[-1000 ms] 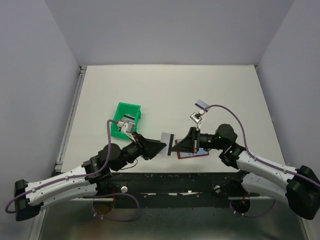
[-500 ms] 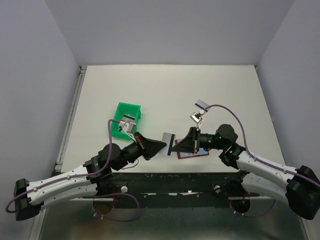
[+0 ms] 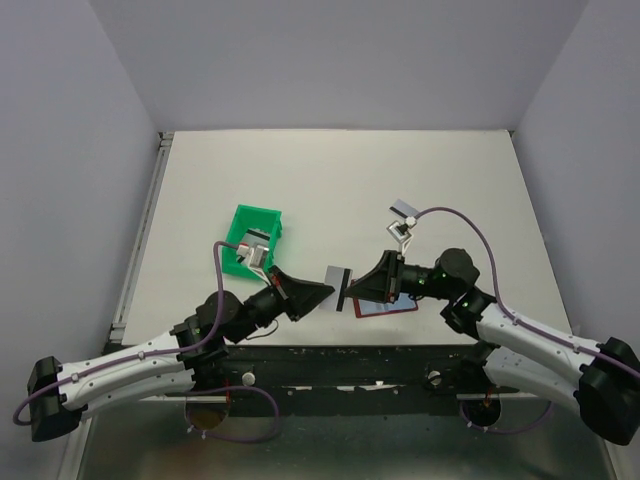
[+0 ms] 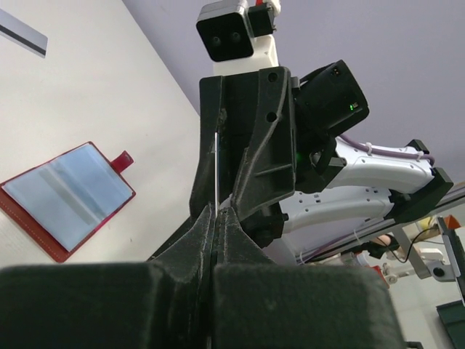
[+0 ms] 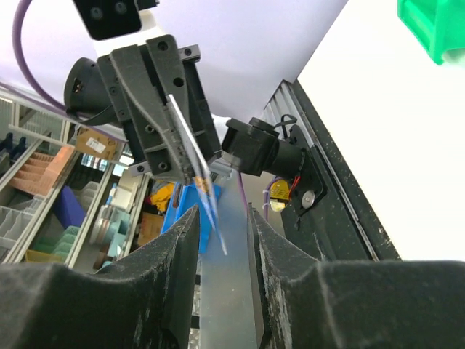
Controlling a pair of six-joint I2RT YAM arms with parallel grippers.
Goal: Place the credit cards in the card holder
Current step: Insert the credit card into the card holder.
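Observation:
A silvery credit card (image 3: 336, 279) hangs edge-up above the table's front edge. My left gripper (image 3: 323, 290) is shut on it. In the left wrist view the card (image 4: 216, 163) is a thin upright line rising from the closed fingertips of that gripper (image 4: 216, 211). My right gripper (image 3: 353, 291) faces it, open. In the right wrist view the card's (image 5: 195, 160) free end lies loose between the spread jaws of the right gripper (image 5: 221, 212). The card holder (image 4: 69, 200) lies open on the table, blue inside, and is partly under the right gripper in the top view (image 3: 392, 308). Another credit card (image 3: 404, 208) lies flat further back.
A green tray (image 3: 256, 238) holding more cards stands behind the left arm. The table's dark front rail (image 3: 330, 355) runs just below both grippers. Grey walls enclose the table on three sides.
The left gripper closed on the card while the right gripper opened and let it go. The right wrist tilted slightly; the card stayed in place.

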